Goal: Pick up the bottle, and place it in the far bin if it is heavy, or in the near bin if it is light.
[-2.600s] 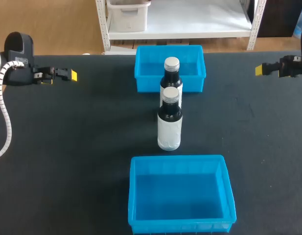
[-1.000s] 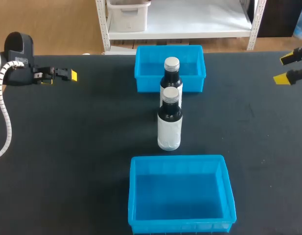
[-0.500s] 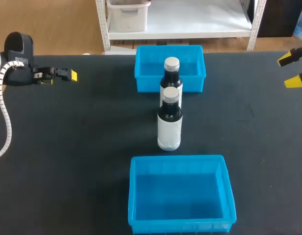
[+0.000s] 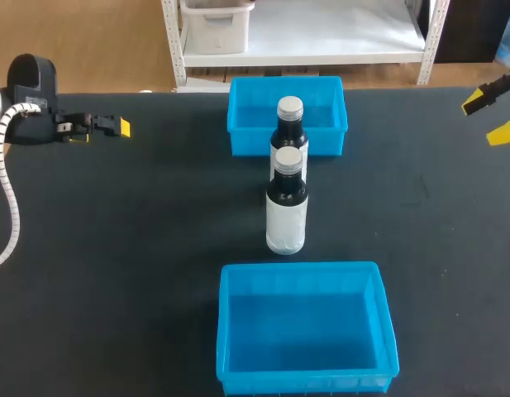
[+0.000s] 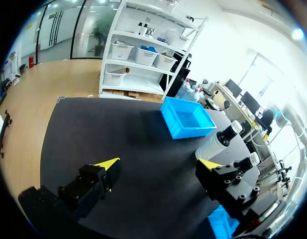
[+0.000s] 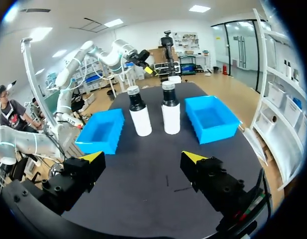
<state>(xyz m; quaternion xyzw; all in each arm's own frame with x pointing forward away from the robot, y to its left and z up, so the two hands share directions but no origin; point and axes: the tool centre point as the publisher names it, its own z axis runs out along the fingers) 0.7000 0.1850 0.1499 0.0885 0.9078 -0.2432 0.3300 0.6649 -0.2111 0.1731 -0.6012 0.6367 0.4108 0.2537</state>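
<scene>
Two dark bottles with white labels and silver caps stand upright in the middle of the black table [image 4: 155, 231], one behind the other in line between the bins. The nearer bottle [image 4: 286, 207] is in open space, apart from the near bin [image 4: 226, 331], a rectangular blue plastic box at the front edge. The farther bottle [image 4: 290, 124] stands close in front of the far bin [image 4: 246, 136], a smaller-looking box of the same blue plastic at the back edge. The two bottles are close together; whether they touch cannot be told.

The left tool [image 4: 118, 126] hangs over the table's back left part, well apart from the bottles. In its wrist view its fingers are spread wide with nothing between them [image 5: 158, 164], and both bottles show partly behind one finger.

The right tool [image 4: 488, 116] is at the back right edge, also well apart from the bottles. Its yellow-tipped fingers are wide apart and hold nothing [image 6: 142, 157]. Ahead of it, the bottles stand side by side between the two bins.
</scene>
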